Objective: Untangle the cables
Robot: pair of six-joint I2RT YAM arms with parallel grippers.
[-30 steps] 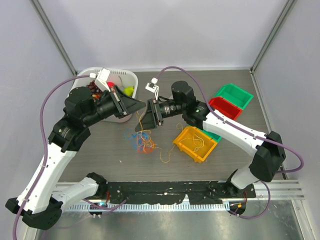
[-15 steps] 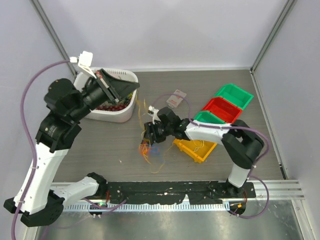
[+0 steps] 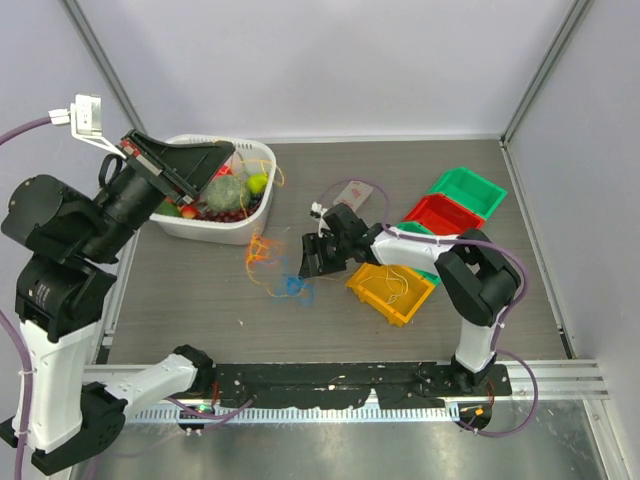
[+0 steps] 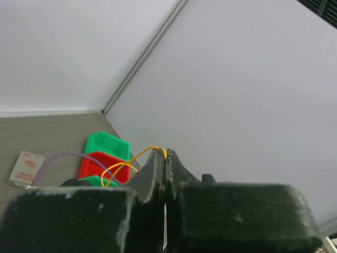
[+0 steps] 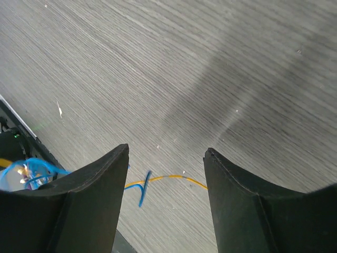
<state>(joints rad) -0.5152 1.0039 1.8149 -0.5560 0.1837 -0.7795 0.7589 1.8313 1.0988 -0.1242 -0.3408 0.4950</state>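
cables | tangle on table between white basket and yellow bin, slid left since a second ago | my left gripper swung up high, pinched on orange-yellow wire | right gripper now low beside tangle, spread wide, empty | I judge one strand is coming free, rest knotted

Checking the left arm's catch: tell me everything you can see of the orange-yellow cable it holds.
The orange-yellow cable is a very thin, flexible wire with a smooth, plastic-looking coat. The shut left gripper pinches it at its very tip, held up in the air. From the pinch it arcs away in a loose loop, two strands showing. Its far end is hidden.
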